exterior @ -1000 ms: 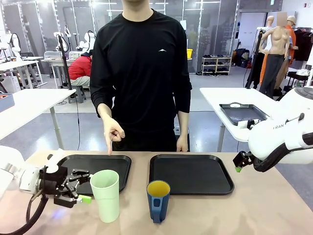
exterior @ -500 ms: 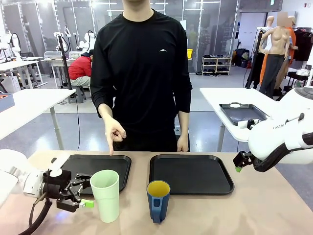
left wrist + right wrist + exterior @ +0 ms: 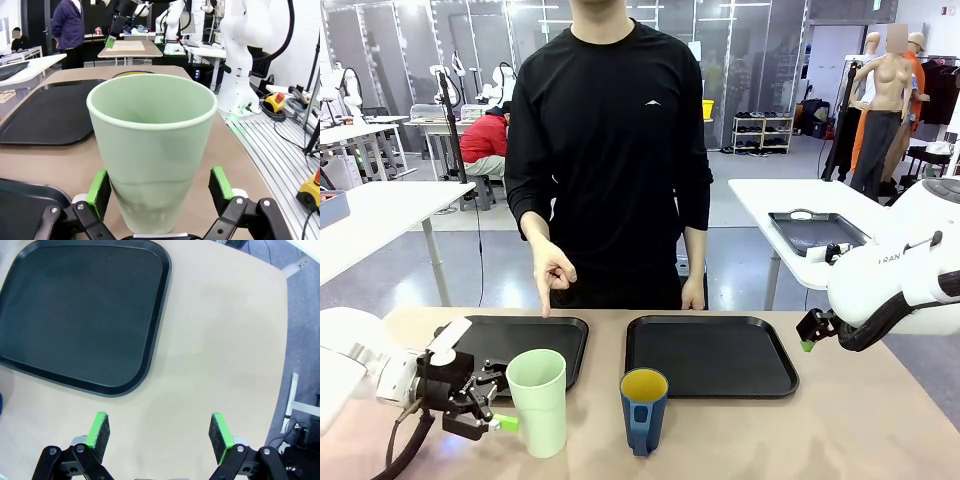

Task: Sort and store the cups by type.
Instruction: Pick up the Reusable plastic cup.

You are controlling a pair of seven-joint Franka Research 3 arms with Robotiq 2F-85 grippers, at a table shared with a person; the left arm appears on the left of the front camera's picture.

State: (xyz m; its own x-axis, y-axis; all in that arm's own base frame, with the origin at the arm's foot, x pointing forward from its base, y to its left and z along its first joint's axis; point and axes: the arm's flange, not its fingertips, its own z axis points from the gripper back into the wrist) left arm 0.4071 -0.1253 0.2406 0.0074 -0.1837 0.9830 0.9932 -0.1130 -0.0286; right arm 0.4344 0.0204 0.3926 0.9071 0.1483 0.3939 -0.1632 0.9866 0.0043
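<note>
Left hand (image 3: 501,398) nearer tumbler (image 3: 538,402), tan tabletop (image 3: 840,430)

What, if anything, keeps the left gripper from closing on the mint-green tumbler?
Likely nothing, so probably yes. The left gripper is open and straddles the tumbler low down, one finger on either side. The tumbler stands upright on the table, and the blue mug stands apart from both.

We saw a tall pale mint-green plastic tumbler (image 3: 541,405), a short dark blue handled mug (image 3: 642,420) with yellow interior, a plain black rectangular tray (image 3: 712,356), a second black tray (image 3: 535,335), and a tan bench (image 3: 860,430).
</note>
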